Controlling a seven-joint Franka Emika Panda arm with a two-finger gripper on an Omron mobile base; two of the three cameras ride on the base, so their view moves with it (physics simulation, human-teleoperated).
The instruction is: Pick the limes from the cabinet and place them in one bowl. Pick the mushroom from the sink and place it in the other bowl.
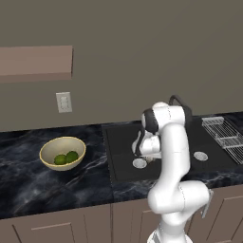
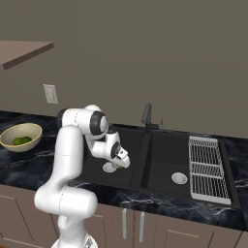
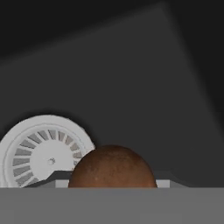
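Note:
Both limes lie in the pale yellow bowl on the dark counter, left of the sink; the bowl and limes sit at the left edge of the right base view. My gripper reaches down into the left basin beside its silver drain. In the hand view the mushroom's brown cap sits at the bottom centre, right of the drain, and the jaws stand shut on it. The cabinet shelf hangs on the wall upper left. The other bowl is out of view.
A dark faucet rises behind the divider of the sink. A wire dish rack lies along the sink's right side, next to the right basin's drain. A wall outlet is above the counter.

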